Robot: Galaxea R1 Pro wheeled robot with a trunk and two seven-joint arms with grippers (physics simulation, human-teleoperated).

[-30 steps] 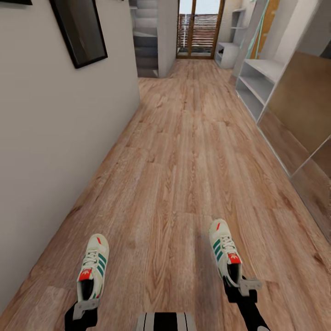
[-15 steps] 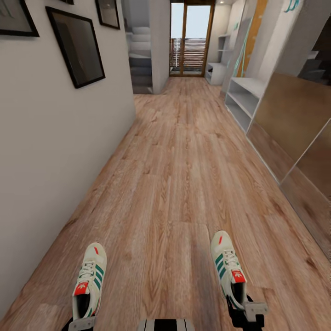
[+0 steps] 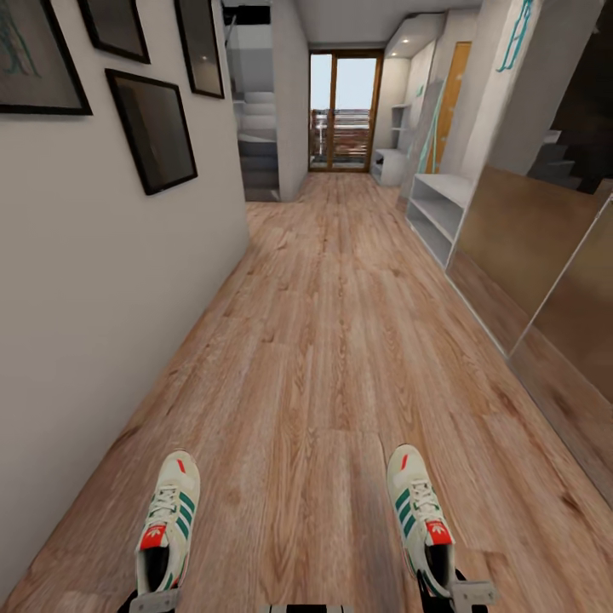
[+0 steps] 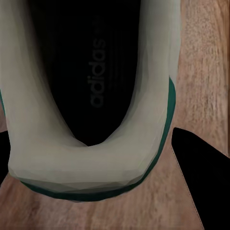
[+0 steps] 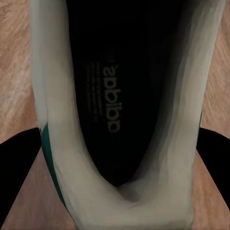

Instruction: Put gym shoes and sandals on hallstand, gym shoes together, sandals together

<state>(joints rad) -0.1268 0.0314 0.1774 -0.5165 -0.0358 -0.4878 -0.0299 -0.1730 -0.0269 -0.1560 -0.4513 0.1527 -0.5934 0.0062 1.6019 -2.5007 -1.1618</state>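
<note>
long corridor ahead, wood-plank corridor floor [image 3: 340, 323] running to a glazed door [image 3: 345, 111] at the far end, framed pictures [image 3: 153, 128] on the wall at the robot's left, and a pale grey shelved unit [image 3: 438, 209] well ahead on the right, which looks like the hallstand. closer in, two gym shoes ride low in the head view, toes forward: the left gym shoe [image 3: 168, 521] carried by its heel in the left gripper [image 3: 155, 601], the right gym shoe [image 3: 420, 519] by its heel in the right gripper [image 3: 466, 592]. both wrist views look straight into a heel opening with dark fingers either side, so each pincer appears narrowed onto a heel. no sandals in sight. the job now, i'd say, is carrying: drive smoothly, keep both shoes level, and keep the right shoe off the mirrored panels [image 3: 545, 255] when swinging toward the shelves.
</note>
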